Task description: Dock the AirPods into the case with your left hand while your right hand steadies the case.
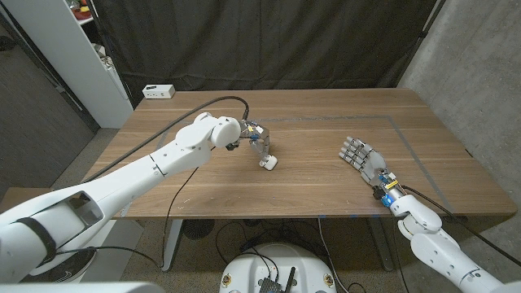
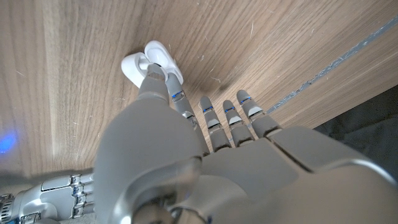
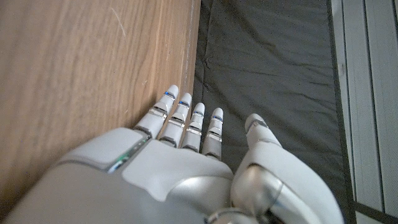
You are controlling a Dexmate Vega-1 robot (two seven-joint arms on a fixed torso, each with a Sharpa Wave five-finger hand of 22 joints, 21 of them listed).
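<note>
Left hand [image 2: 186, 168] touches case [image 2: 152, 62].

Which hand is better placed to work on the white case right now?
Left. The left hand is already at the case, fingers touching it, while the right hand waits apart from it, holding nothing.

1. Robot lab or test cell, not a home.
2. Black curtain [image 1: 269, 41] hangs as backdrop behind the wooden table [image 1: 326, 195].
3. Bare concrete wall [image 1: 476, 73] on the right.
4. White shelving unit [image 1: 77, 49] at left; small white box [image 1: 158, 91] on the table's far corner.
</note>
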